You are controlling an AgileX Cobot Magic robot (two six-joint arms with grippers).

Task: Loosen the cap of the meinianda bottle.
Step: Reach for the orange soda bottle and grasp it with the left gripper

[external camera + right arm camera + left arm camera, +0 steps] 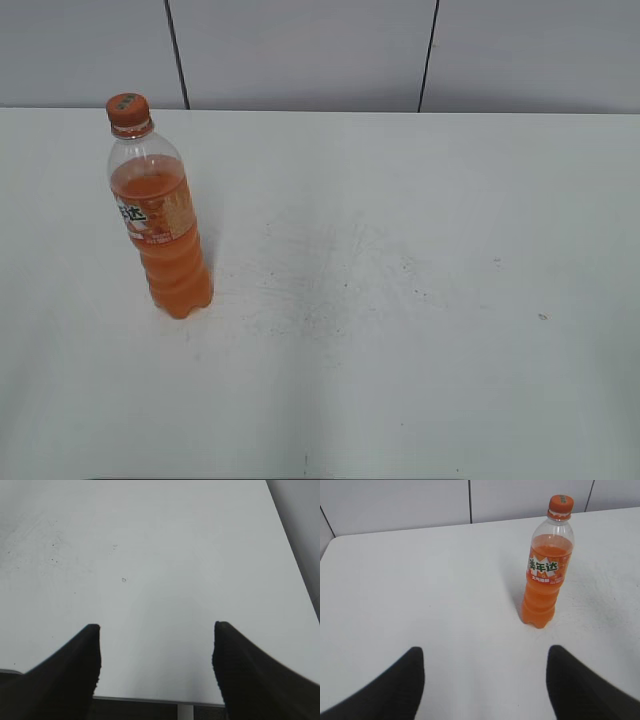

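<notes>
The meinianda bottle (161,226) stands upright on the left of the white table, full of orange soda, with an orange label. Its small orange cap (128,110) sits on its neck. It also shows in the left wrist view (546,578), ahead and to the right, with the cap (561,503) on top. My left gripper (484,652) is open and empty, well short of the bottle. My right gripper (156,629) is open and empty over the table's near edge, with no bottle in its view. Neither gripper shows in the exterior view.
The white table (400,300) has scuff marks and dark specks near its middle (330,270). A grey panelled wall (300,50) runs behind its far edge. In the right wrist view the table's right edge (292,560) and near edge show.
</notes>
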